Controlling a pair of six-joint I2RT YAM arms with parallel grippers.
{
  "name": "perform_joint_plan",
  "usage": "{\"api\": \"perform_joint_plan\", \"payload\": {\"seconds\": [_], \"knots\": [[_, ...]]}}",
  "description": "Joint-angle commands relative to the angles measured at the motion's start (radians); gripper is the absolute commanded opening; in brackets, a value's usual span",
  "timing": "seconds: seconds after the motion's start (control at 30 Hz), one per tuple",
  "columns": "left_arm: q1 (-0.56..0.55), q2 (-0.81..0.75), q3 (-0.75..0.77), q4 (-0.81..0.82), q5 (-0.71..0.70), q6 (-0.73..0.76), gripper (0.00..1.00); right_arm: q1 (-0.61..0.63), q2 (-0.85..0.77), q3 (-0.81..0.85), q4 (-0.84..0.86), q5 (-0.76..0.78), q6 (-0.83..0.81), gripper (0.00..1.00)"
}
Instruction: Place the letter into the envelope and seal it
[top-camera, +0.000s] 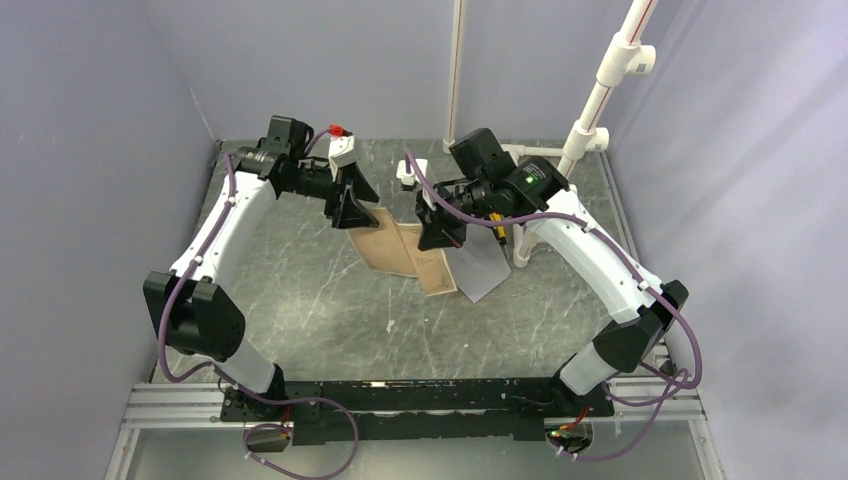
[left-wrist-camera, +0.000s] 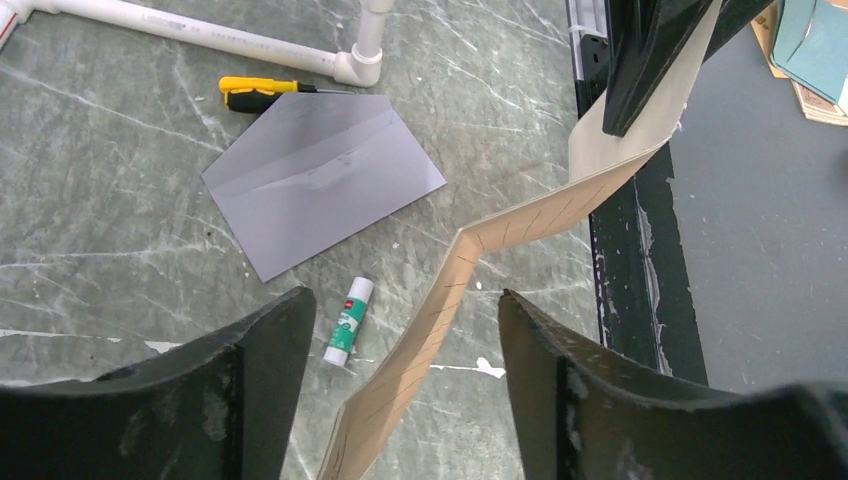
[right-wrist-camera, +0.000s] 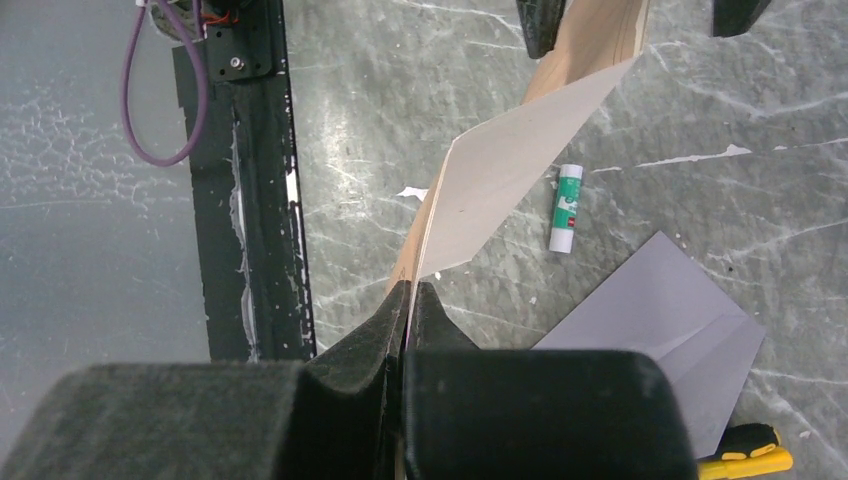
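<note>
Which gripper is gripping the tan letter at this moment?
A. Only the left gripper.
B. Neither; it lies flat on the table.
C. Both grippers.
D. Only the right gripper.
D: the right gripper is closed on one edge of the letter, while the left gripper is open, its fingers standing apart on either side of the sheet.

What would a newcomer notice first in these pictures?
The tan letter, creased in a zigzag, hangs above the table, pinched by the right claw, its other end inside the open left claw. The grey envelope lies flat on the table, a glue stick beside it.
</note>
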Motion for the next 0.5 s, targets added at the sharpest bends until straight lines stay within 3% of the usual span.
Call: {"api": "perform_joint_plan", "payload": {"seconds": [0.0,0.1,0.23,0.27,0.3,0.4,0.47], "knots": [[-0.004,0.006,0.036,-0.054,0.028,0.058,0.65,0.007,-0.025,0.014,0.003,-0.01,-0.023,0.0],[-0.004,0.019,0.063,-0.141,-0.005,0.119,0.46,0.007,-0.031,0.014,0.017,0.009,-0.013,0.0],[-0.004,0.026,0.081,-0.185,-0.036,0.153,0.28,0.012,-0.043,0.01,0.034,0.016,-0.003,0.0],[-0.004,0.02,0.077,-0.169,-0.03,0.14,0.2,0.012,-0.043,0.008,0.037,0.017,-0.002,0.0],[-0.004,0.016,0.074,-0.147,-0.019,0.128,0.07,0.014,-0.043,0.008,0.04,0.019,0.002,0.0],[-0.004,-0.002,0.057,-0.045,-0.023,0.052,0.02,0.015,-0.042,0.012,0.053,0.023,0.021,0.0],[-0.004,-0.031,0.017,0.112,-0.084,-0.067,0.03,0.016,-0.039,0.018,0.08,0.018,0.063,0.03]]}}
